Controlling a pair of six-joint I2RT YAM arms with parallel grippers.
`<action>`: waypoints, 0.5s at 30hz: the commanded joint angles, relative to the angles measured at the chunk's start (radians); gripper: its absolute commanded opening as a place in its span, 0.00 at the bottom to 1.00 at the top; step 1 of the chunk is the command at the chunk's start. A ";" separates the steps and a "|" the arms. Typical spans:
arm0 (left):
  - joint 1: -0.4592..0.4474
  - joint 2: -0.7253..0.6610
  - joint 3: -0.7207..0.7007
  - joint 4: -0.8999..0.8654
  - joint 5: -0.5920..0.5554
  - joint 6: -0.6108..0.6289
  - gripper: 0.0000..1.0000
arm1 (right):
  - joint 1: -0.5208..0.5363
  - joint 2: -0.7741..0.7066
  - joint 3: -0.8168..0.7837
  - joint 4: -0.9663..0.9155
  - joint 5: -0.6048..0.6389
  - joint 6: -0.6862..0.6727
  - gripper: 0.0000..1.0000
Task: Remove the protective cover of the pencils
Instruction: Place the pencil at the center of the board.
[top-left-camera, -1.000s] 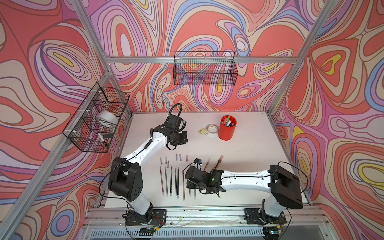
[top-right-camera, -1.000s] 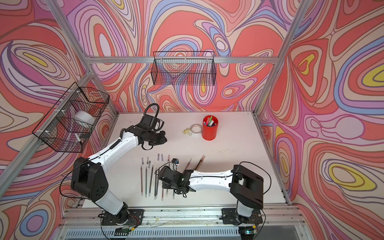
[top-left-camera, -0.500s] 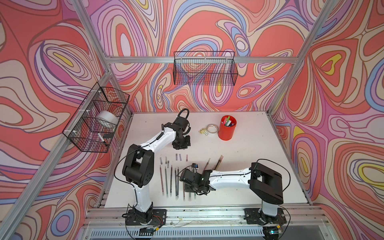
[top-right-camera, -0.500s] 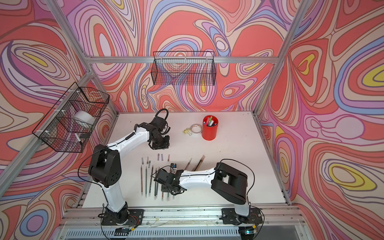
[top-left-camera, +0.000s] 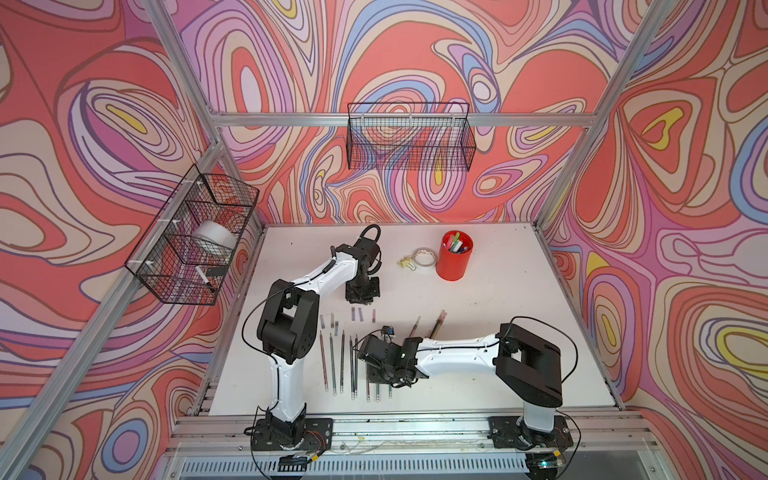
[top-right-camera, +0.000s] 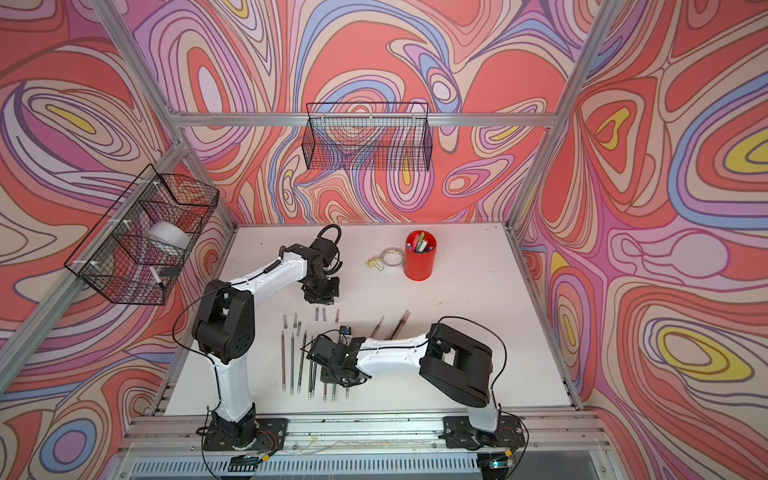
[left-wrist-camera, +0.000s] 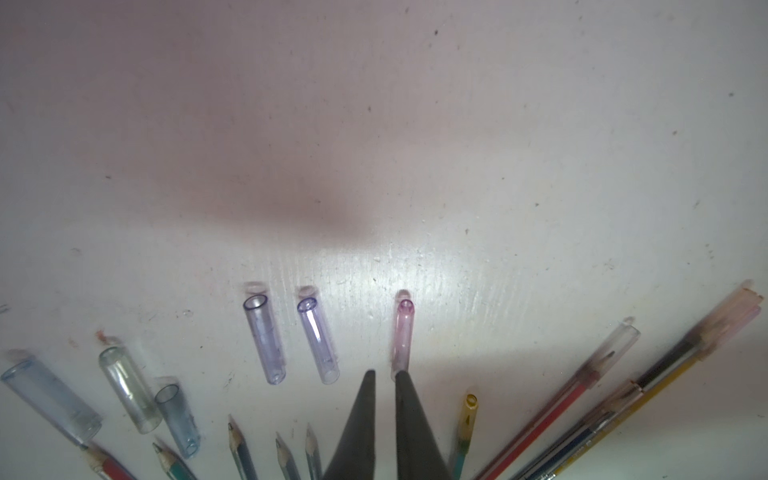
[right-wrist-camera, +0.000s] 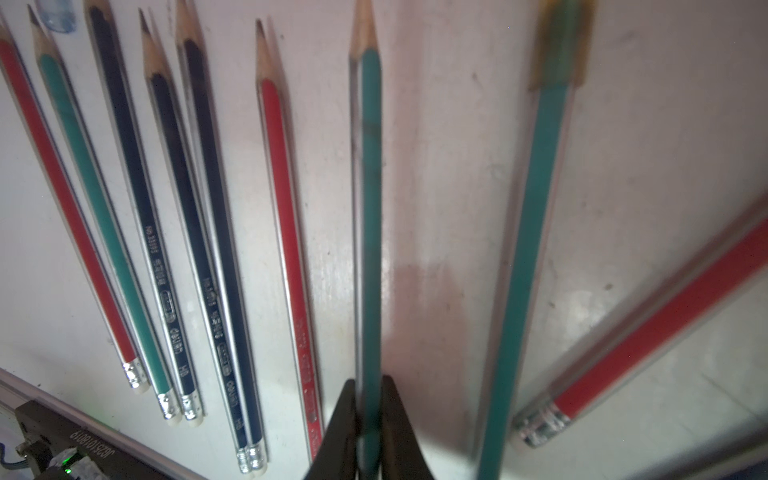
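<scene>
Now, my right gripper (right-wrist-camera: 370, 379): clamped on green pencil (right-wrist-camera: 370, 166)
My left gripper (left-wrist-camera: 385, 372): closed, empty; pink cap (left-wrist-camera: 404, 332) just ahead

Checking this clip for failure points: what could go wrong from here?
1. The right gripper closely flanks the bare green pencil. Pulling away could drag it into the red pencil beside it.
2. The shut left gripper sits at the end of the loose pink cap, which could roll if nudged.
</scene>
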 joint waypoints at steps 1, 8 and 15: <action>-0.001 0.026 0.027 -0.061 -0.005 0.010 0.00 | -0.006 0.015 -0.003 -0.031 0.008 0.009 0.18; -0.001 0.077 0.039 -0.070 0.040 0.014 0.00 | -0.005 -0.012 -0.004 -0.044 0.032 0.006 0.22; -0.001 0.095 0.045 -0.084 0.031 0.012 0.00 | -0.005 -0.056 0.044 -0.092 0.073 -0.029 0.29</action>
